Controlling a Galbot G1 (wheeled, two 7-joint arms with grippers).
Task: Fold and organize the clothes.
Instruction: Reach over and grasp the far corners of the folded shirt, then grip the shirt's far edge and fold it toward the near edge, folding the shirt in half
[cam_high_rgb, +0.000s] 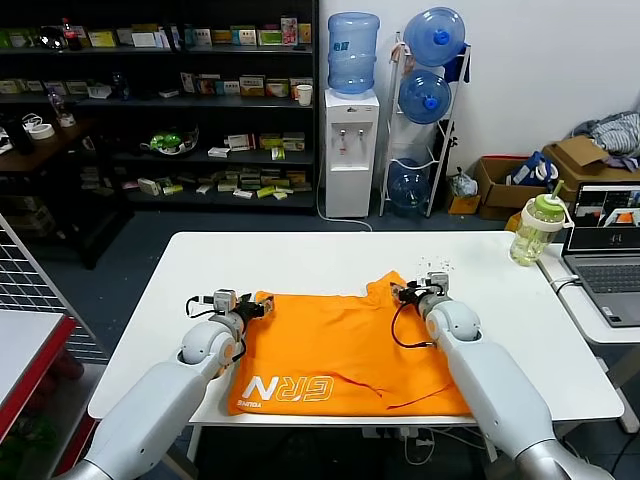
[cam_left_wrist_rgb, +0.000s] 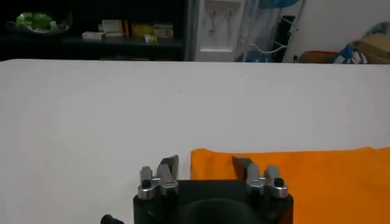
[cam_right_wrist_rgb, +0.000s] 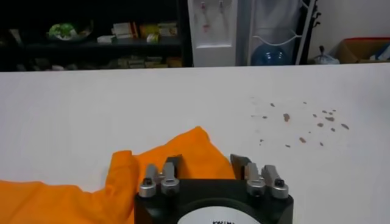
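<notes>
The orange T-shirt (cam_high_rgb: 340, 355) lies spread on the white table (cam_high_rgb: 320, 255), with its white lettering (cam_high_rgb: 290, 388) facing up near the front edge. My left gripper (cam_high_rgb: 258, 305) is at the shirt's far left corner. In the left wrist view that gripper (cam_left_wrist_rgb: 207, 159) is open, and the edge of the shirt (cam_left_wrist_rgb: 317, 176) lies between its fingers. My right gripper (cam_high_rgb: 408, 292) is at the far right corner. Seen from the right wrist, this gripper (cam_right_wrist_rgb: 208, 158) is open, and a raised fold of the shirt (cam_right_wrist_rgb: 177, 149) sits between its fingers.
A green-capped bottle (cam_high_rgb: 535, 228) stands on the white table's far right corner, and a laptop (cam_high_rgb: 608, 250) stands at the right on an adjoining table. Small brown specks (cam_right_wrist_rgb: 304, 122) mark the tabletop beyond the right gripper. Bare table stretches behind the shirt. Shelves and a water dispenser (cam_high_rgb: 350, 150) stand far back.
</notes>
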